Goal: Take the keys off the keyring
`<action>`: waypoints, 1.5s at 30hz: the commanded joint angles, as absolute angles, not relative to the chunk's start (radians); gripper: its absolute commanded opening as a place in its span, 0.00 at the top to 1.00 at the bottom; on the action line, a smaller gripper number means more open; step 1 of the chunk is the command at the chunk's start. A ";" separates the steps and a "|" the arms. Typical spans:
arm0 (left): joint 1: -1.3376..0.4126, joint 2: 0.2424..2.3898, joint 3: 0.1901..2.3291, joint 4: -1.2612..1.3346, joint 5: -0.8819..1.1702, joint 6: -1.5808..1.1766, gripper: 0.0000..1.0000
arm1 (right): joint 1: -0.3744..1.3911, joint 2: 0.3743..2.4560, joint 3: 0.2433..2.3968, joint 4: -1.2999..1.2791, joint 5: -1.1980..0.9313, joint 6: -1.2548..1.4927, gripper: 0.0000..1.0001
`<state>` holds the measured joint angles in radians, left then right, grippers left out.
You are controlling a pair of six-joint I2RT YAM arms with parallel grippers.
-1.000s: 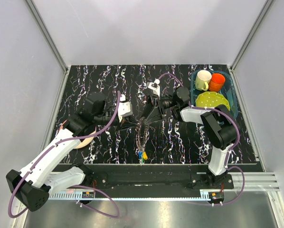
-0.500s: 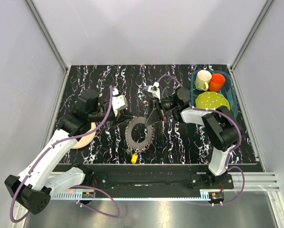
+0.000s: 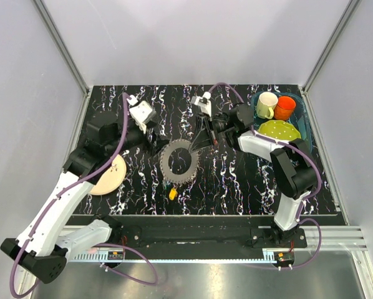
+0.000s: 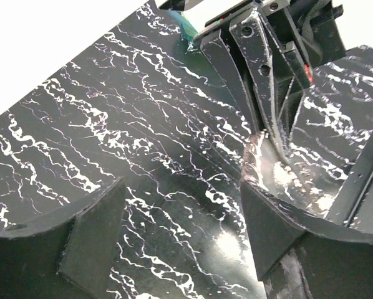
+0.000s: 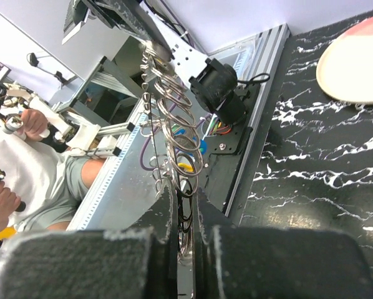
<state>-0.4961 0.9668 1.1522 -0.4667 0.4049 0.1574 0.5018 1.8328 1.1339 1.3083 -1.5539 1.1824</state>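
Note:
The keyring (image 3: pixel 178 163), a large silver toothed ring, sits tilted over the middle of the table. My right gripper (image 3: pixel 197 144) is shut on its far right edge. In the right wrist view the jaws (image 5: pixel 186 199) pinch the ring's wire coils (image 5: pixel 177 121). Small keys with yellow (image 5: pixel 186 167) and blue (image 5: pixel 200 147) heads show at the ring's far end. From above, a yellow key (image 3: pixel 173 194) shows just below the ring's near edge. My left gripper (image 3: pixel 154 138) is open, just left of the ring, with only table between its fingers (image 4: pixel 93 237).
A pink round disc (image 3: pixel 107 175) lies on the left, under the left arm. A teal basket (image 3: pixel 304 124) at the back right holds a green dotted plate (image 3: pixel 279 131), a cream mug (image 3: pixel 266 104) and an orange cup (image 3: pixel 284 108).
My left gripper let go of the ring, opened and drew back to the left. My right gripper shut on the ring, which swung from edge-on to face-up.

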 commanded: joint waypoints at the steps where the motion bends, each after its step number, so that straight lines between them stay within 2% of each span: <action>1: -0.495 0.922 1.238 -0.526 0.354 0.017 0.22 | 0.492 1.827 1.244 1.525 -1.506 1.252 1.00; 7: -0.489 0.919 1.353 -0.623 0.282 -0.115 0.18 | 0.488 1.861 1.330 1.525 -1.523 1.296 1.00; 11: -0.489 0.902 1.391 -0.632 0.331 -0.178 0.16 | 0.489 1.871 1.373 1.525 -1.540 1.316 1.00; 16: -0.489 0.902 1.361 -0.647 0.432 -0.216 0.15 | 0.488 1.882 1.413 1.525 -1.551 1.338 1.00; 23: -0.491 0.900 1.244 -0.703 0.410 -0.248 0.19 | 0.486 1.884 1.425 1.525 -1.568 1.348 1.00; 30: -0.489 0.928 1.215 -0.715 0.469 -0.304 0.39 | 0.486 1.887 1.427 1.523 -1.568 1.347 1.00; 31: -0.491 0.930 1.216 -0.716 0.472 -0.307 0.48 | 0.485 1.887 1.427 1.523 -1.565 1.347 1.00; 33: -0.489 0.934 1.219 -0.719 0.489 -0.321 0.58 | 0.480 1.891 1.427 1.525 -1.563 1.347 1.00; 37: -0.489 0.934 1.227 -0.719 0.552 -0.336 0.96 | 0.460 1.905 1.439 1.523 -1.545 1.353 1.00; 38: -0.489 0.939 1.227 -0.721 0.564 -0.345 1.00 | 0.454 1.911 1.446 1.523 -1.537 1.359 1.00; 39: -0.489 0.942 1.227 -0.721 0.589 -0.350 1.00 | 0.448 1.920 1.457 1.523 -1.531 1.365 0.99; 41: -0.489 0.946 1.221 -0.719 0.600 -0.356 1.00 | 0.440 1.937 1.492 1.523 -1.520 1.382 0.92; 44: -0.489 0.930 1.180 -0.683 0.578 -0.348 1.00 | 0.442 1.956 1.558 1.523 -1.513 1.414 0.73; 45: -0.489 0.919 1.164 -0.664 0.557 -0.348 1.00 | 0.442 1.959 1.572 1.523 -1.509 1.417 0.70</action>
